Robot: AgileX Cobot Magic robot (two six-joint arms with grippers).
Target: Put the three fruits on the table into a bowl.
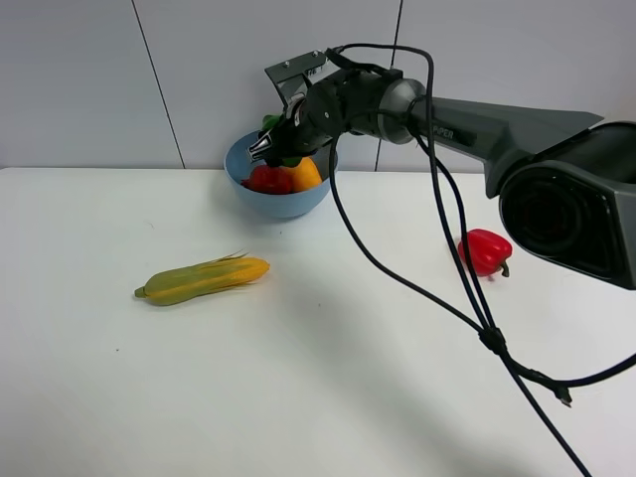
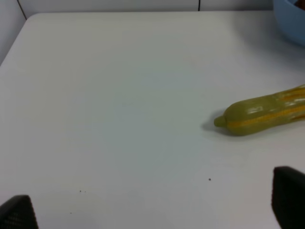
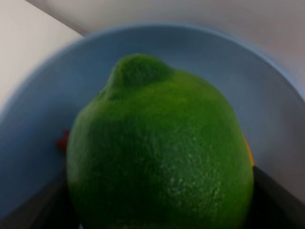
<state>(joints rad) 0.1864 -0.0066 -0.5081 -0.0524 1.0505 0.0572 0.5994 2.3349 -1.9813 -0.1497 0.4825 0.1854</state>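
The right gripper (image 1: pixel 270 145) hangs over the light-blue bowl (image 1: pixel 281 202) with the green lime (image 3: pixel 159 152) between its fingers; the wrist view shows the lime filling the space between the two dark finger edges, with the bowl's inner wall all round behind it. Whether the fingers are pressing on the lime or have just let go cannot be told from the pictures.

Directly under this claw, inside the bowl, lie one red pomegranate-like fruit (image 1: pixel 268 179) and one orange-yellow mango (image 1: pixel 305 175), touching each other. That makes three fruits in all, two resting in the bowl and one at the claw above them.

Farther out from the claw, on the white table (image 1: pixel 328 397), lies one corn cob (image 1: pixel 202 279), below and to the camera's left of the bowl, well apart from it. One red bell pepper (image 1: pixel 484 250) sits on the opposite side, beneath the right arm and also well apart from the bowl.

The left gripper (image 2: pixel 152 210) stands spread wide above bare table, with nothing between its fingertips; the corn cob's blunt end lies near it, and a piece of the bowl's rim shows beyond.
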